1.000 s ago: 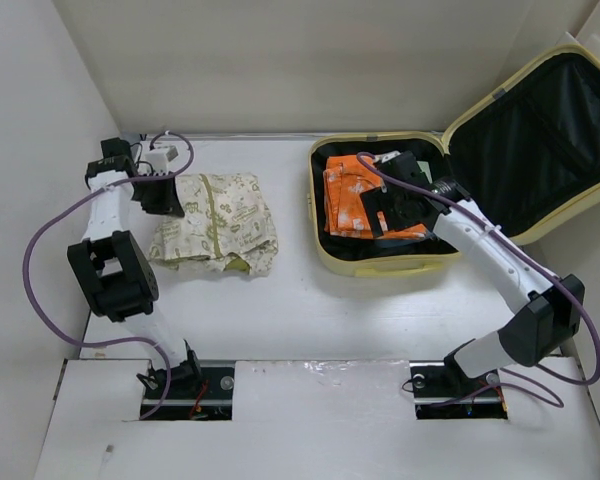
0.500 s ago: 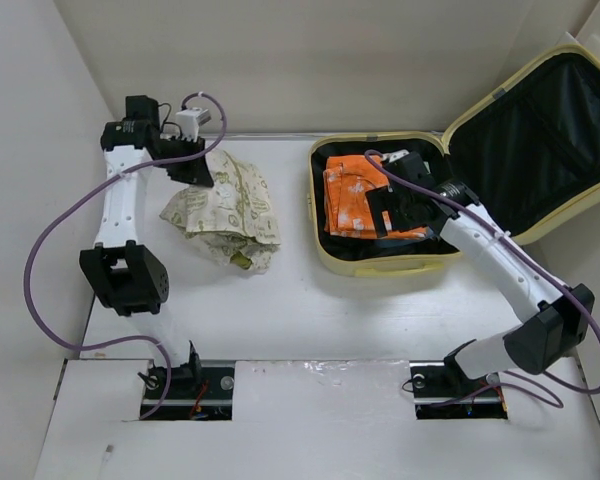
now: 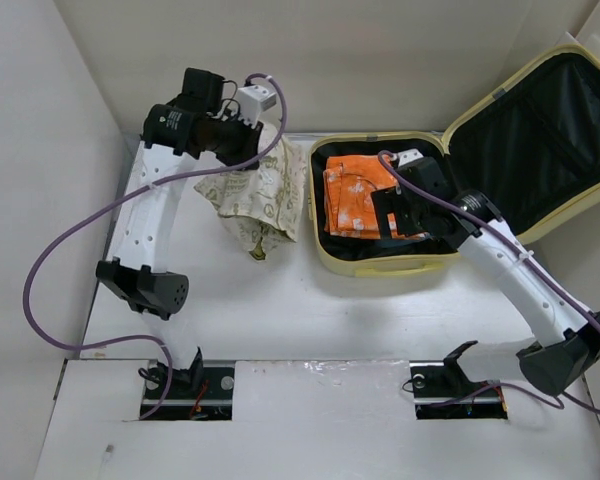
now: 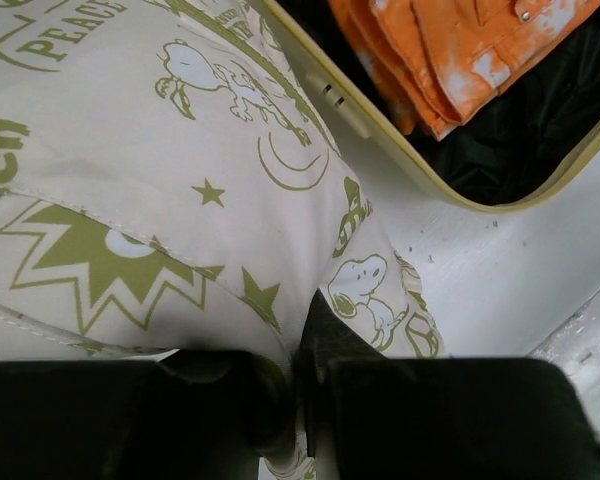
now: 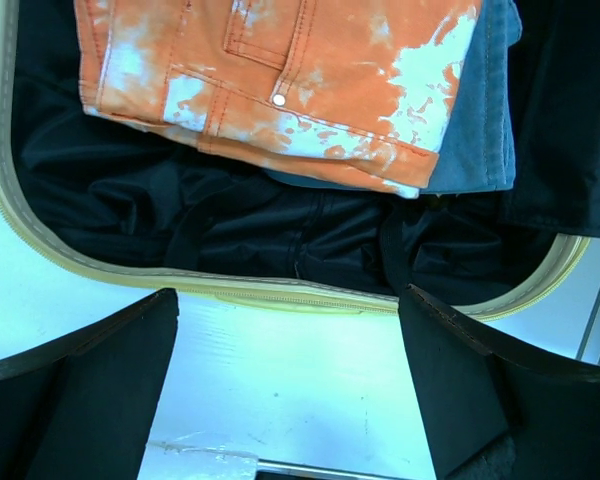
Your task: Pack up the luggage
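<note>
The luggage (image 3: 380, 266) is a pale yellow suitcase lying open at the right, its black-lined lid (image 3: 545, 140) propped up. A folded orange garment (image 3: 355, 195) lies inside it, over a blue one (image 5: 480, 120). My left gripper (image 3: 250, 140) is shut on a cream cartoon-print cloth (image 3: 262, 195), which hangs off the table just left of the suitcase. In the left wrist view that cloth (image 4: 180, 180) fills the frame, pinched in the gripper (image 4: 305, 340), with the suitcase rim (image 4: 380, 140) beside it. My right gripper (image 3: 385, 215) hovers open over the suitcase, empty (image 5: 288, 300).
White walls close in the table (image 3: 310, 310) at the back and left. The raised lid stands at the far right. The left arm's purple cable (image 3: 70, 240) loops over the left side. Both arm bases sit at the near edge.
My left arm has lifted the printed cloth off the table and carried it up and right, toward the suitcase. The right arm has risen slightly, still open.
</note>
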`<action>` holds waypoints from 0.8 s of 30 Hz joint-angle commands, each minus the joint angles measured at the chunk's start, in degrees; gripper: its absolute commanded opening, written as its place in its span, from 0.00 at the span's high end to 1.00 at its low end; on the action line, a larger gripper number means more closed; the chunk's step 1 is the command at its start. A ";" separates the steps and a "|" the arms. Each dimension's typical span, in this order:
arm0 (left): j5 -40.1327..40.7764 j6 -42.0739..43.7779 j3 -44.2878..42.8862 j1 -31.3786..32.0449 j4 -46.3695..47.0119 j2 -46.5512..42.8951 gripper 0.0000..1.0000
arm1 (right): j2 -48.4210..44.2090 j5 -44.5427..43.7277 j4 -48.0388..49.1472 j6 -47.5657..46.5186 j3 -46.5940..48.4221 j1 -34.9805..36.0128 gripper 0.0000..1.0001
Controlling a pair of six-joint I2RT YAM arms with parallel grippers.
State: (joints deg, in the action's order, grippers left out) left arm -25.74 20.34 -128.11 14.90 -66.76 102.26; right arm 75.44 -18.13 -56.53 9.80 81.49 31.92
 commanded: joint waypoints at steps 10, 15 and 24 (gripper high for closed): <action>12.19 -2.85 -16.47 27.51 1.99 -8.03 1.00 | -9.08 -0.15 0.28 2.06 -5.64 0.69 0.05; 16.51 -2.75 -16.47 42.30 4.44 -9.88 1.00 | -15.57 4.59 5.37 3.37 -12.57 1.30 0.05; 15.28 -3.90 -16.82 43.20 30.70 -2.17 1.00 | -27.88 9.27 30.24 13.21 -26.82 -5.02 0.04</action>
State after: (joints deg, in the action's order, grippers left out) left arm -11.53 17.28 -144.86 58.41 -56.51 98.17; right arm 49.63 -10.22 -41.36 18.04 56.29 28.25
